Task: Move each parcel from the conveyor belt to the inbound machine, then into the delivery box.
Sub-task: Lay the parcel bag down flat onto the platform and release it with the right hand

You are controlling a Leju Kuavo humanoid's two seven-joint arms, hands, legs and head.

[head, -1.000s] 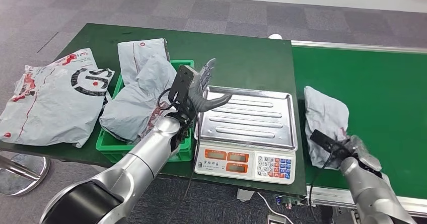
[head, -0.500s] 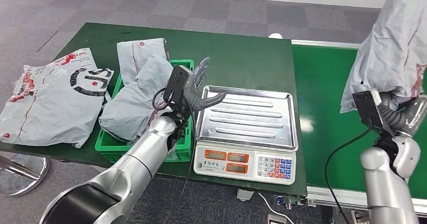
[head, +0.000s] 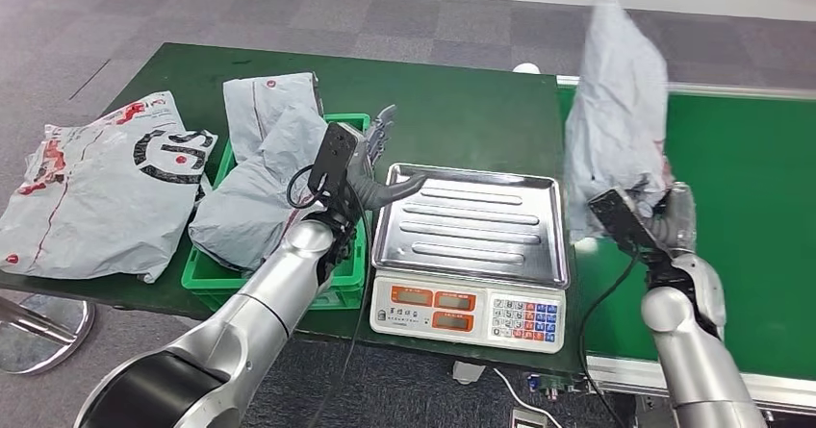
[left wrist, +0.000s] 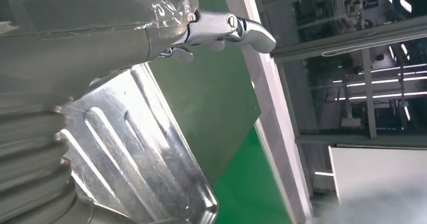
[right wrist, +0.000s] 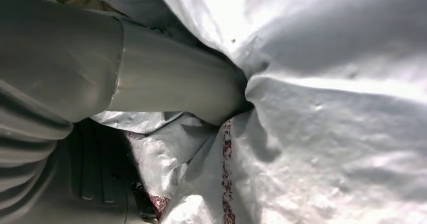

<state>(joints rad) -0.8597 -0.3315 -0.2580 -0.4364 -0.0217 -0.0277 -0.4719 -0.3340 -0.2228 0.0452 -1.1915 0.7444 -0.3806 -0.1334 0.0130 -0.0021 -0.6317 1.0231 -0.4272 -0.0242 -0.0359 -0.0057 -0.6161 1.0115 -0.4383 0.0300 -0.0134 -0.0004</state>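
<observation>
The right hand pinches a grey parcel aloft beside the scale, likely for weighing. The left hand hovers over the tray's left edge, fingers spread, holding nothing.

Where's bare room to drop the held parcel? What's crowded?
Free: the scale tray, bare steel between the left hand and the right hand holding the grey parcel; the table behind it. Crowded: the green bin, heaped with bags.
</observation>
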